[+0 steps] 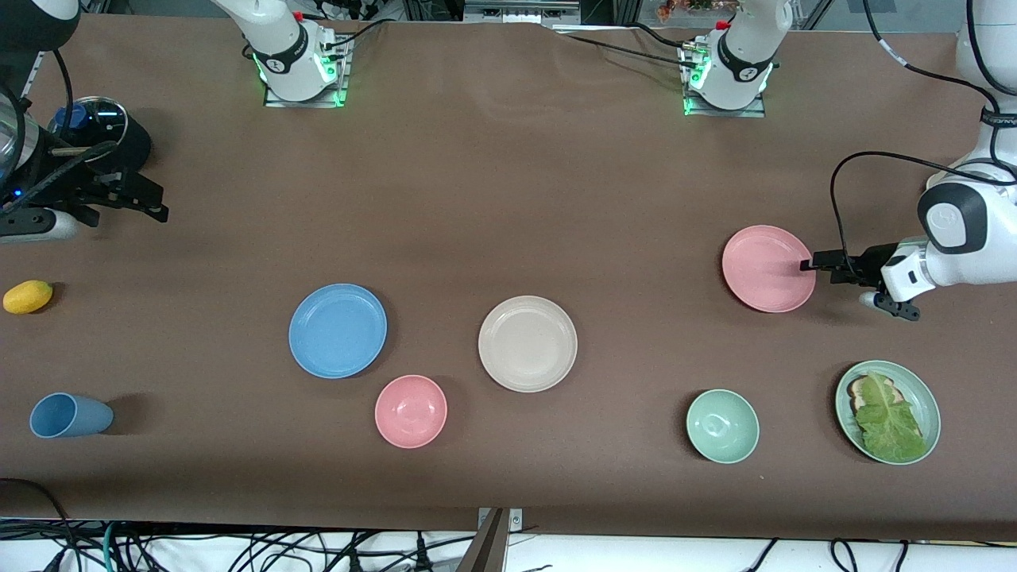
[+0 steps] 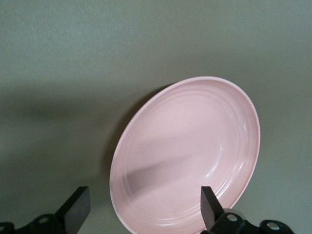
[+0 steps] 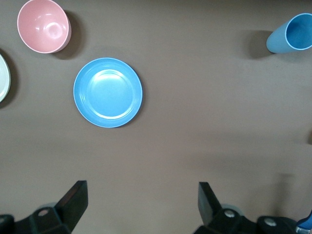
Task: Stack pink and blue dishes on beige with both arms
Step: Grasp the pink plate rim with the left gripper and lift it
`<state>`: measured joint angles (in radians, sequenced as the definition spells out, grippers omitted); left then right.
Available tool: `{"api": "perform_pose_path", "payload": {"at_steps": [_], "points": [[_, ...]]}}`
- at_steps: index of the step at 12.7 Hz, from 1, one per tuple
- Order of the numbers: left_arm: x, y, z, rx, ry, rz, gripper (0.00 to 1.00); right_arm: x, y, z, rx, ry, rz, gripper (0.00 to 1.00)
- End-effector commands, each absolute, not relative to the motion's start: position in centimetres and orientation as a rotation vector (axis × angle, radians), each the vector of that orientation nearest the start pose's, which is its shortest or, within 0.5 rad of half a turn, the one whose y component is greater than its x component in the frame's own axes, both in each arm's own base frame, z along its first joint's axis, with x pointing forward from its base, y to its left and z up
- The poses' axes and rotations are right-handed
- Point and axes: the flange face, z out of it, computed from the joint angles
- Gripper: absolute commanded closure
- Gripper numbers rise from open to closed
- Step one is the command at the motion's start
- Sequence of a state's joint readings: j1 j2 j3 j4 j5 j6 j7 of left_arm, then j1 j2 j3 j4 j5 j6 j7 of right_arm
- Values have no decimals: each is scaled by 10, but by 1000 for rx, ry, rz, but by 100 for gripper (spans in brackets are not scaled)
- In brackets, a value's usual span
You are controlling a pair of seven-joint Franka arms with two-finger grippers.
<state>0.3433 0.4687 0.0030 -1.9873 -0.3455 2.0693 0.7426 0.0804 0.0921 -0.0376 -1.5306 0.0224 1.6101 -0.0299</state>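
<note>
Now the beige plate (image 1: 527, 343) sits mid-table, the blue plate (image 1: 338, 330) beside it toward the right arm's end, and the pink plate (image 1: 767, 268) well apart toward the left arm's end. Fingers spread, the left gripper (image 1: 809, 264) straddles the pink plate's rim; the right gripper (image 1: 155, 204) waits, fingers apart, well apart from the beige plate.

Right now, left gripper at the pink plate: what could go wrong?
1. Left gripper is open at the pink plate rim; the shallow edge could slip from the fingers.
2. Right gripper waits well off the blue plate; the pink bowl beside it is an easy mix-up.
</note>
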Motion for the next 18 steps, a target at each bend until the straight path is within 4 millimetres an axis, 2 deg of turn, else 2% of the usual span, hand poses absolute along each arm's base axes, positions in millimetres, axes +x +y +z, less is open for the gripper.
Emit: {"api": "perform_pose_path", "payload": {"at_steps": [1,6,8,9,10,11,12,18], "points": [[521,182,195,-3549,331,244,0,586,28,599,-3110,-91,8,0],[505,186,179,-3558,312,233,0,586,28,599,-3110,-91,8,0],[493,188,169,-3589,304,170,2,586,28,599,-3110,-91,8,0],[493,188,168,-3601,315,146,28,586,28,599,-3110,-91,8,0],[494,187,168,-3601,316,147,61,585,28,598,-3110,-91,12,0],[494,187,168,-3603,311,150,86,586,27,598,-3110,-89,10,0],[493,188,169,-3608,309,155,100,586,26,598,-3110,-86,10,0],[498,185,174,-3596,390,181,100,586,25,598,-3110,-84,10,0]]}}
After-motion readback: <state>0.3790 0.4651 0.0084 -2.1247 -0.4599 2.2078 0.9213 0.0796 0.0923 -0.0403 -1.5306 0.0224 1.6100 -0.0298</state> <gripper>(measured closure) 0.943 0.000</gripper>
